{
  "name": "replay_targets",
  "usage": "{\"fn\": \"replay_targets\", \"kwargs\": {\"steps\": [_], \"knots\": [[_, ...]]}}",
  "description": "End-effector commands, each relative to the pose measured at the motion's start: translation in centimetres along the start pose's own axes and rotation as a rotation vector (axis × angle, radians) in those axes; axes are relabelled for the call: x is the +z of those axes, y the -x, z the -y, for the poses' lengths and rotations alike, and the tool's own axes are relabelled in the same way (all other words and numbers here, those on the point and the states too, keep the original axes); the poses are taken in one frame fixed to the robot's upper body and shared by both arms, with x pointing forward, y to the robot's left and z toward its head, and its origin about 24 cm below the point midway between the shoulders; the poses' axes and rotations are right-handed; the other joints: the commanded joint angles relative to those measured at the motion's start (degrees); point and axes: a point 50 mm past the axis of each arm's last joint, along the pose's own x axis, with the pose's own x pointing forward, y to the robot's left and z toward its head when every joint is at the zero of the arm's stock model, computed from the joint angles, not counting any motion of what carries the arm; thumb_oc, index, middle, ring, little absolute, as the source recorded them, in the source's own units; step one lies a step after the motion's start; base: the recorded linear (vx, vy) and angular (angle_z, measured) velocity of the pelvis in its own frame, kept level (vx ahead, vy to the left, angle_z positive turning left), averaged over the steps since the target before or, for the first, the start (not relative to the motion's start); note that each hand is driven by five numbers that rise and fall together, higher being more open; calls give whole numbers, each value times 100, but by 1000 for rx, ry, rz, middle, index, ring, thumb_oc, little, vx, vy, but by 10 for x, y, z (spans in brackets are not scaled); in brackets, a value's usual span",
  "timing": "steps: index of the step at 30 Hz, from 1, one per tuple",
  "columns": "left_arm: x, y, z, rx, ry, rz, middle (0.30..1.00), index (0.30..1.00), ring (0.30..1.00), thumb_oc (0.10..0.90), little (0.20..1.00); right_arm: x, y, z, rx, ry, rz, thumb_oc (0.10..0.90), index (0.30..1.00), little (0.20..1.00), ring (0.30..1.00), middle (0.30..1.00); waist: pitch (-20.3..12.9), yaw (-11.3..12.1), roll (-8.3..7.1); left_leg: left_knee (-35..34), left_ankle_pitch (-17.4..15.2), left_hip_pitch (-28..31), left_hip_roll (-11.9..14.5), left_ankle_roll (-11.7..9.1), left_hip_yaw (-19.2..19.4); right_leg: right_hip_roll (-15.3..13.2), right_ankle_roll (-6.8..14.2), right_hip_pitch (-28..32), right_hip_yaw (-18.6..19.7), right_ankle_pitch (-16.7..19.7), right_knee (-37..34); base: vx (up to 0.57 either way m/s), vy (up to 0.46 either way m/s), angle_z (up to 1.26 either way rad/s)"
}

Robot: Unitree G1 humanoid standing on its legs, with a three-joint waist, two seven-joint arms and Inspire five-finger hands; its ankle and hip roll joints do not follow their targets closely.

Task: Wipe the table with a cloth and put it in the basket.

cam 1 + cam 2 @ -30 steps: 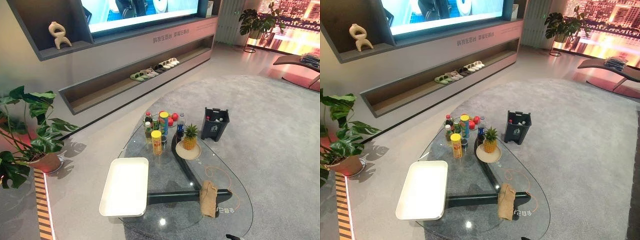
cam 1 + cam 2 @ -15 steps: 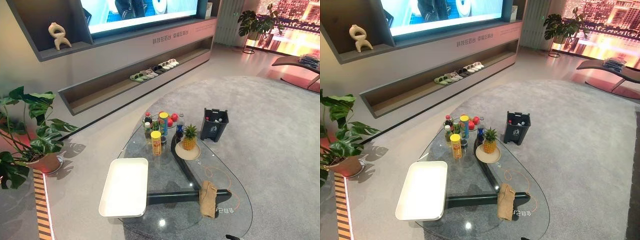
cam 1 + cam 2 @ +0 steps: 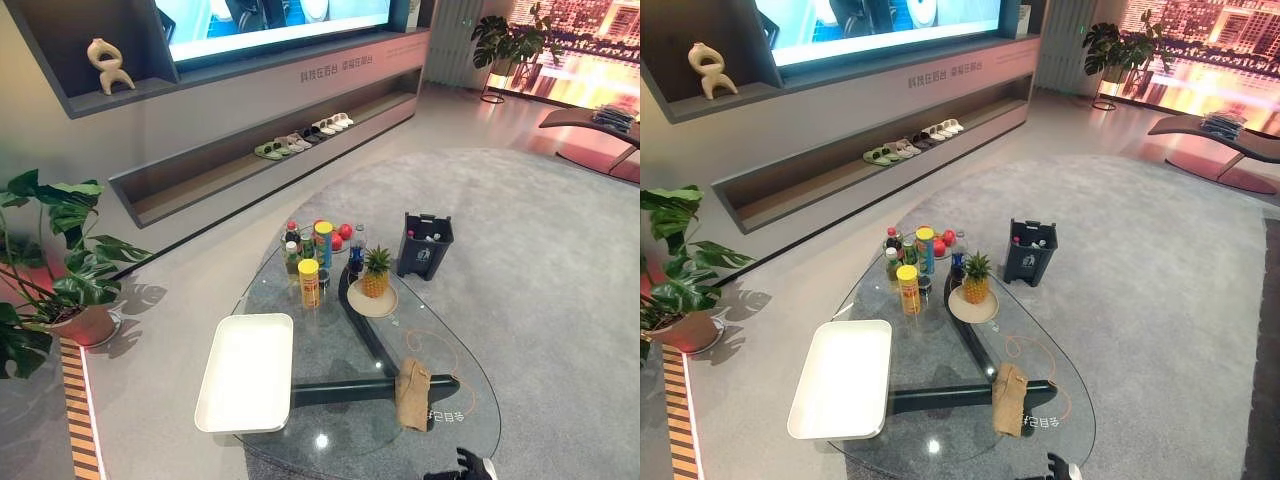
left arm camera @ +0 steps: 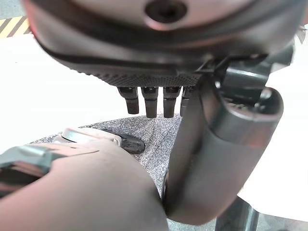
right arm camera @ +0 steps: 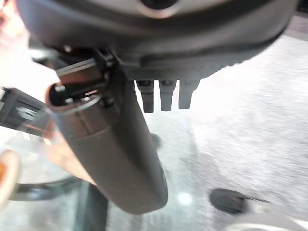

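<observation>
Dark fingers of the right hand (image 3: 468, 465) rise at the near edge of the oval glass worktop (image 3: 300, 430), and in its own wrist view they hang straight and relaxed, holding nothing. Just beyond it lies the tan folded cloth (image 3: 412, 393), draped over the dark crossbar beneath the glass, untouched. The left hand (image 4: 159, 98) shows in its wrist view with fingers straight and apart — empty as well, idle.

Farther out, a white rectangular tray (image 3: 247, 372) sits on the left side of the worktop; at the far end stand a cluster of bottles and cans (image 3: 312, 258) and a pineapple on a round plate (image 3: 376, 275). A dark basket-like bin (image 3: 425, 246) stands on the grey carpet beyond the far edge.

By my reading the task is at its very start — the reach for the cloth. The next move calls for bringing the right hand forward over the cloth and closing on it, before any wiping.
</observation>
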Motion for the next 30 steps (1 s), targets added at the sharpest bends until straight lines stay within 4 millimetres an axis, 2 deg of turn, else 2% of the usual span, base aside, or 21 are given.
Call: {"fn": "replay_targets", "kwargs": {"steps": [1, 4, 5, 6, 9, 11, 13, 14, 18, 20, 29, 30], "knots": [[-23, 1, 10, -7, -44, -69, 900, 900, 900, 800, 900, 65, -8, 15, -98, -101, 239, 800, 900, 900, 900, 900, 103, 13, -114, 28, -166, -27, -179, 208, 35, -86, 129, -224, 141, 465, 43, 48, 23, -9], [-30, 2, 8, 1, -27, -73, 900, 900, 900, 800, 900, 94, 0, 17, -120, -142, 363, 800, 900, 900, 900, 900, 123, -23, -131, 39, -169, -51, -179, 206, 80, -95, 139, -267, 169, 474, 49, 28, 15, -4], [-30, 2, 8, 1, -26, -73, 900, 900, 900, 800, 900, 96, 0, 17, -120, -143, 367, 800, 900, 900, 900, 900, 124, -26, -131, 43, -170, -53, -180, 207, 82, -96, 139, -270, 170, 474, 51, 31, 25, -2], [-31, 2, 7, 0, -16, -74, 900, 900, 900, 800, 900, 111, 7, 16, -121, -158, 432, 800, 900, 900, 900, 900, 153, -47, -134, 75, -178, -79, -186, 213, 108, -102, 139, -304, 185, 479, 66, 0, 0, 0], [-33, 3, 7, -3, -6, -74, 900, 900, 900, 800, 900, 127, 15, 15, -121, -175, 506, 800, 900, 900, 900, 900, 220, -68, -135, 146, -193, -136, -197, 225, 154, -120, 138, -366, 206, 484, 100, 15, 27, -2], [-29, 2, 10, -16, -1, -62, 900, 900, 900, 800, 900, 145, 23, 13, -124, -204, 581, 800, 900, 900, 900, 900, 357, -62, -121, 298, -209, -324, -220, 255, 171, -138, 126, -542, 229, 488, 202, -28, 51, -5], [-28, 2, 11, -20, -1, -58, 900, 900, 900, 800, 900, 149, 25, 13, -124, -212, 598, 800, 900, 900, 900, 900, 389, -54, -117, 335, -210, -381, -223, 261, 173, -141, 121, -595, 234, 485, 236, -81, 45, -6], [-17, 1, 17, -38, 2, -26, 900, 900, 900, 800, 900, 166, 29, 10, -126, -248, 656, 800, 900, 900, 900, 900, 597, -26, -100, 470, -194, -638, -241, 287, 157, -137, 94, -847, 253, 472, 391, -182, 52, -11], [12, 0, 31, -69, 6, 60, 900, 900, 900, 800, 900, 199, 38, 7, -136, -313, 753, 800, 900, 900, 900, 900, 1057, 18, -86, 672, -143, -1112, -263, 319, 121, -109, 51, -1272, 256, 450, 640, -248, 23, -3], [30, 0, 39, -89, 5, 116, 900, 900, 900, 800, 900, 223, 47, 5, -143, -361, 808, 800, 900, 900, 900, 900, 1393, 44, -71, 884, -101, -1477, -288, 328, 85, -102, 13, -1580, 231, 436, 842, -229, 24, 4], [57, 3, 55, -129, -17, 201, 900, 900, 900, 800, 900, 270, 65, 8, -214, -455, 887, 800, 900, 900, 900, 900, 1914, 110, 35, 1324, -70, -2176, -436, 353, 20, -138, -73, -2146, 171, 460, 1090, -85, 52, 6], [66, 5, 60, -144, -16, 232, 900, 900, 900, 800, 900, 283, 70, 13, -231, -478, 915, 800, 900, 900, 900, 900, 2053, 112, 81, 1444, -59, -2373, -458, 356, 48, -145, -99, -2327, 157, 449, 1198, -94, 85, 2]]}}
